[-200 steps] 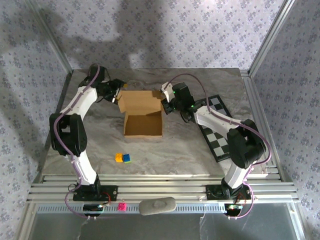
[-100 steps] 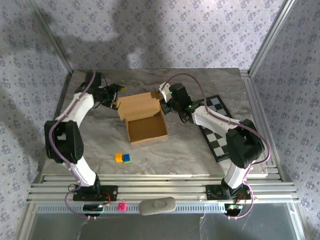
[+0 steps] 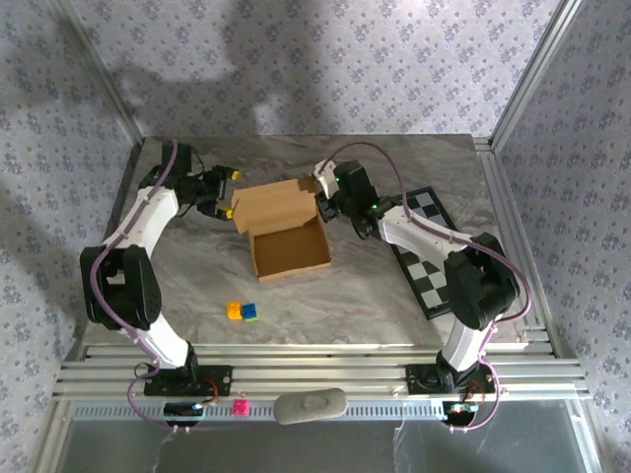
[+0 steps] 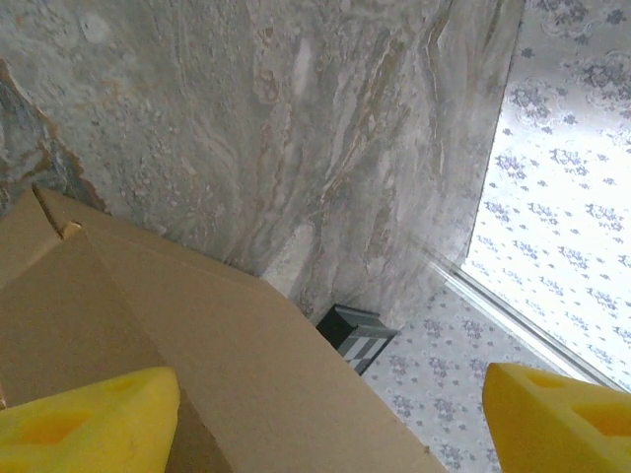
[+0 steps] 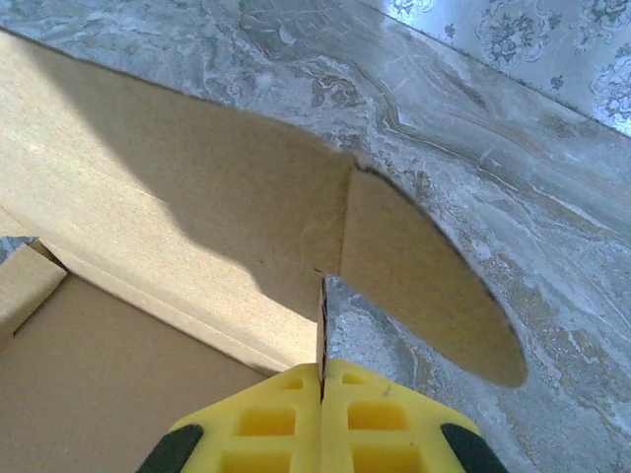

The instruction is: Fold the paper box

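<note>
I counted one paper box, sitting open near the middle of the surface. Its shallow tray faced up, its lid panel was raised along the far side, and the whole box was turned slightly askew to the surface's edges.

Two end effectors were at it, one at each end of the lid. The right end effector was clamped on the box. In its wrist camera the two yellow pads met with a thin cardboard edge pinched between them, just below a rounded flap. The left end effector stood with its jaws spread beside the lid's left end. Its two yellow fingertips sat well apart at the bottom corners of its wrist view, both cut off by the frame, with cardboard showing between them. I could not tell whether either tip touched the box. Past the cardboard edge in that view was a dark shape that I could not identify.

Nearer to me than the box lay two small blocks, touching each other: a yellow block and a blue-and-green block. One checkerboard lay flat at the right, partly hidden under the right arm.

On the front rail sat one small pink item and one grey oval piece, both too small to make out.
</note>
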Robot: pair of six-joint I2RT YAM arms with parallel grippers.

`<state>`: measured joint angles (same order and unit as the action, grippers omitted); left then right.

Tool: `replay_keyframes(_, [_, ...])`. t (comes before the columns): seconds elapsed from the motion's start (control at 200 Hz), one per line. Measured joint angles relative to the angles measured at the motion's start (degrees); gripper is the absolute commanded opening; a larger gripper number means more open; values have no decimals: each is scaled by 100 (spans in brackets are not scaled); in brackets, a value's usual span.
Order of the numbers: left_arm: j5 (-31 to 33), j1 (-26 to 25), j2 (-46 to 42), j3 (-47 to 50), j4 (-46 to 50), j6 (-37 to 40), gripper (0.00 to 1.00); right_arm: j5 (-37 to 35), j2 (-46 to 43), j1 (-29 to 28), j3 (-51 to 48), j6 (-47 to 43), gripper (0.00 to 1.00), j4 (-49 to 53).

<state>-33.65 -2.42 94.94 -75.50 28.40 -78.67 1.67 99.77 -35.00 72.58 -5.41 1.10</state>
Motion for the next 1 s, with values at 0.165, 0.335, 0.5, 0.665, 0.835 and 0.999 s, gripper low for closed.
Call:
replay_keyframes(0.165, [-83,-98,-2,212,-236,-280,81,-2,9,0,2,2,0,0])
replay_keyframes(0.335, [-107,-136,-2,481,-455,-549,81,-4,20,4,2,20,0,0])
replay_keyframes(0.5, [-96,-195,-7,643,-848,-929,77,-98,20,4,2,70,0,7])
replay_keyframes(0.665, [13,-297,-4,726,-1106,-1237,71,-223,20,20,2,142,0,20])
replay_keyframes(0.835, [107,-385,-79,914,-1349,-1558,69,-332,20,26,2,173,0,20])
replay_keyframes(0.999, [225,-446,-310,1200,-1486,-1928,72,-348,20,22,2,214,0,15])
